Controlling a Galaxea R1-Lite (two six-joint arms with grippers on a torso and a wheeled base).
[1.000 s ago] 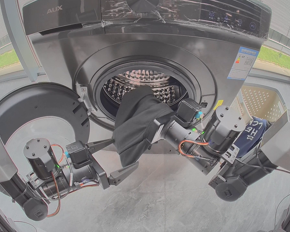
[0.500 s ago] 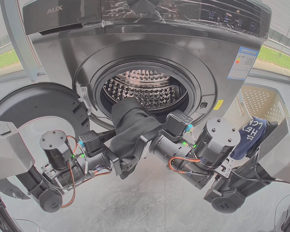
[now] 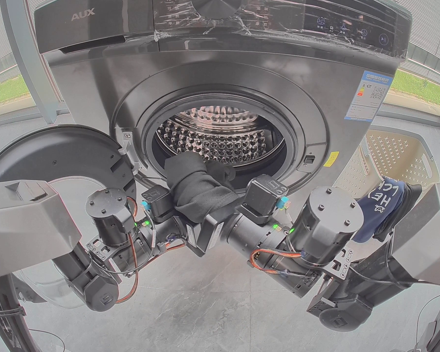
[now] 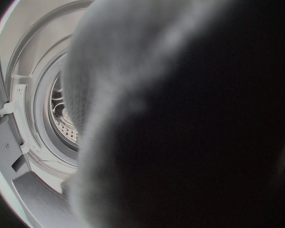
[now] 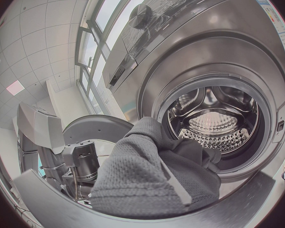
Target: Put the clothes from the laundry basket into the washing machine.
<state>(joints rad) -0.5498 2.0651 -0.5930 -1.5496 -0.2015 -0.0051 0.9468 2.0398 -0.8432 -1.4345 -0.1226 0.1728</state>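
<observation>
Head view: black garment (image 3: 196, 194) bunched at washing machine (image 3: 239, 69) mouth, probably propped for pushing inside; cloth hides both arms' jaws, so cannot tell.

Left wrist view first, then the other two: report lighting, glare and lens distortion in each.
Left wrist view: the black garment hangs close before the lens, darkening most of it. Head view: daylight glints off the plastic film on the washing machine; straight edges bow. Right wrist view: strong fisheye curve, dark corners, bright reflections in the drum.
</observation>
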